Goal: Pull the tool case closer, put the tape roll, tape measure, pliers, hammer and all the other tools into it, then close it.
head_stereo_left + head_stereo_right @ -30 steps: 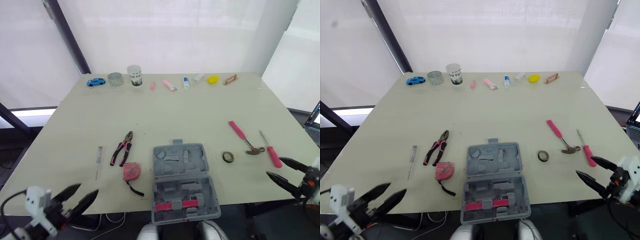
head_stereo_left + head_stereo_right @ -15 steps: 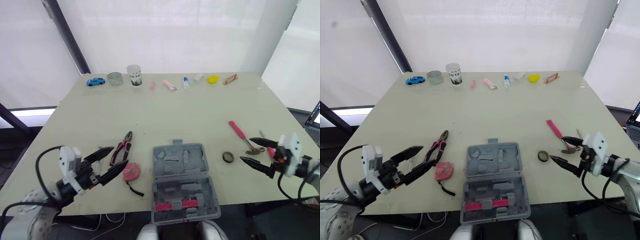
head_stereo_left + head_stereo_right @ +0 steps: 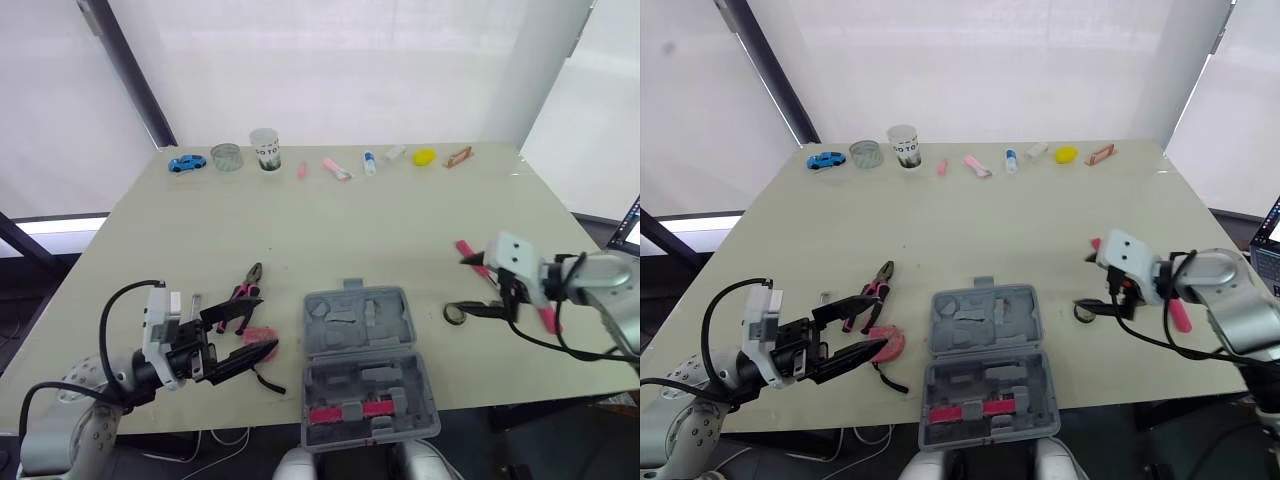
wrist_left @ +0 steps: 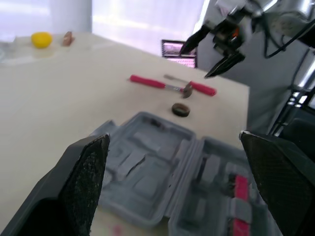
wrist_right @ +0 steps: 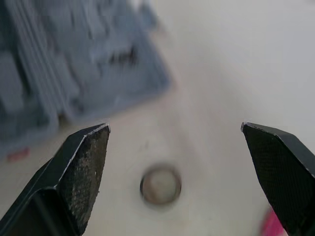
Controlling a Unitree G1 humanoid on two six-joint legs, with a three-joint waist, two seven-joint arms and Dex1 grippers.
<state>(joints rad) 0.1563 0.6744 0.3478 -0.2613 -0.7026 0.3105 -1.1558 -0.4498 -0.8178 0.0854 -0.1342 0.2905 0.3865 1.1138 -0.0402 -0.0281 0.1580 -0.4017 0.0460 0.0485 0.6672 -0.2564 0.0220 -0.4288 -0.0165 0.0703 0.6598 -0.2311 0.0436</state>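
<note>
1. Left claw (image 3: 256, 328) spread wide, held well above the tape measure (image 3: 262, 338) on the near-left table (image 3: 350, 215). Pliers (image 3: 243, 292) lie just beside, farther back.
2. Tool case (image 3: 368, 362) lies open at the near edge, centre. Pulling looks done; loading is the step in hand.
3. Right claw (image 5: 174, 129) released, hovering over the tape roll (image 5: 160, 185). Next, by my reading: drop straight, pinch the ring, carry it left into the case.
4. Hammer (image 4: 157, 83) and red screwdriver (image 4: 199, 88) sit close on the right and could get nudged. Row of small items (image 3: 340, 168) at the far edge, well apart.

tape measure (image 3: 264, 334) half-hidden; tape roll (image 5: 160, 185) blurred
</note>
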